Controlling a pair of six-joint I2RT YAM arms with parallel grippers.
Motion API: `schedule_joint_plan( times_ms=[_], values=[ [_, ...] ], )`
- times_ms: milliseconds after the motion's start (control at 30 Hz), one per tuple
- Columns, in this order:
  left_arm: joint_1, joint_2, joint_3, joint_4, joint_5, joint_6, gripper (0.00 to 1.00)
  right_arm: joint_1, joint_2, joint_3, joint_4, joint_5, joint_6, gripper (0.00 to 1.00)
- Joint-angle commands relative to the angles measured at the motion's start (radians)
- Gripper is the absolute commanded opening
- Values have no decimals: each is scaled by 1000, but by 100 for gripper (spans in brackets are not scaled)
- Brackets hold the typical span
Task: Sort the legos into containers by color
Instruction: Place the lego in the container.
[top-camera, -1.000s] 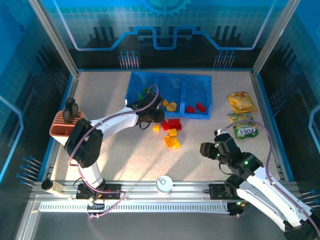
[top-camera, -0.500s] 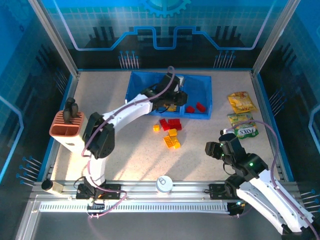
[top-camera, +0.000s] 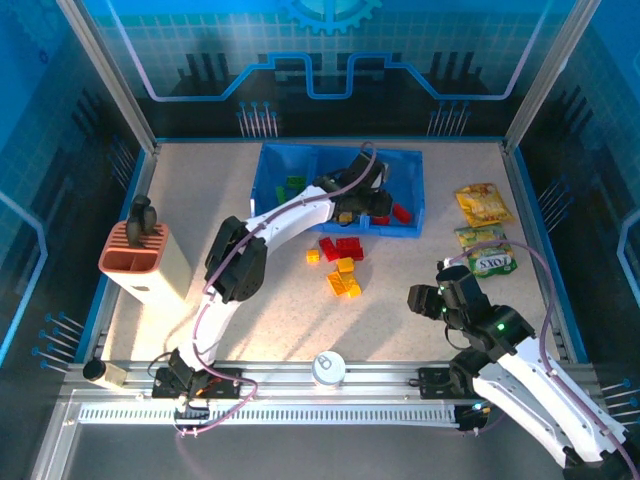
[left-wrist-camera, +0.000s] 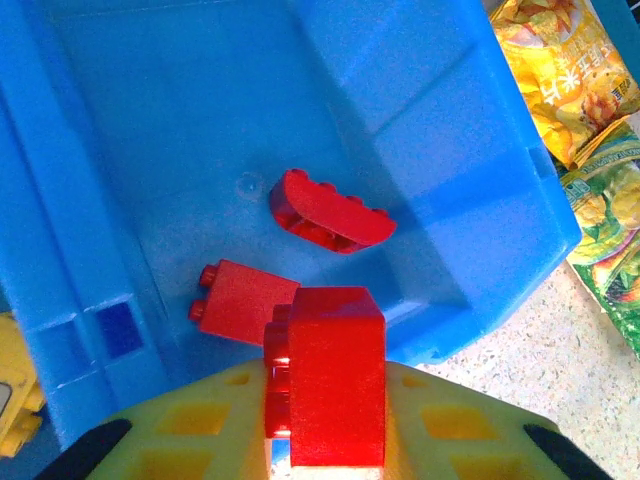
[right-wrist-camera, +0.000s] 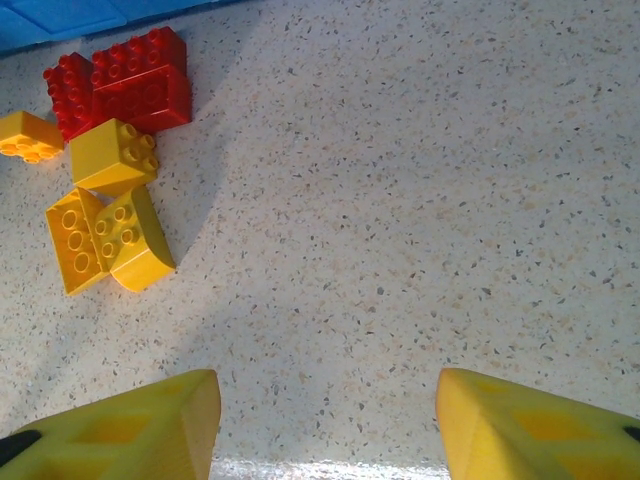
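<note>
My left gripper (top-camera: 366, 204) hangs over the right compartment of the blue tray (top-camera: 402, 168), shut on a red lego (left-wrist-camera: 335, 375) held between its yellow fingers (left-wrist-camera: 470, 430). Two red legos (left-wrist-camera: 330, 210) (left-wrist-camera: 240, 300) lie on that compartment's floor below it. Green legos (top-camera: 292, 185) sit in the left compartment. A loose pile stays on the table in front of the tray: red legos (right-wrist-camera: 130, 80), yellow ones (right-wrist-camera: 110, 240) and a small orange one (right-wrist-camera: 25, 135). My right gripper (top-camera: 425, 300) hovers open over bare table (right-wrist-camera: 400, 200), to the right of that pile, with nothing between its fingers.
Yellow and green snack packets (top-camera: 484, 203) (top-camera: 490, 258) lie right of the tray, close to its corner (left-wrist-camera: 560, 80). A salmon ridged holder (top-camera: 140, 255) with black handles stands at the left edge. A white round can stands at the front rail.
My left arm has swung right to above the tray's right compartment, carrying the red lego. The right gripper has shifted only slightly.
</note>
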Motion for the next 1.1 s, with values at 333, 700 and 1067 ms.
schedule_joint_plan(
  times_ms=[333,700,1067],
  values=[
    [-16,-88,13,-37,-12,3,65,-13,-19,-30,27,-38,-8,61],
    [-20,-453,-350,84,-59,3,64,-12,130,31,119,-110,-68,65],
    [-10,-840,-914,170,-179,-65,64,58,420,149,227,-162,-126,66]
  ],
)
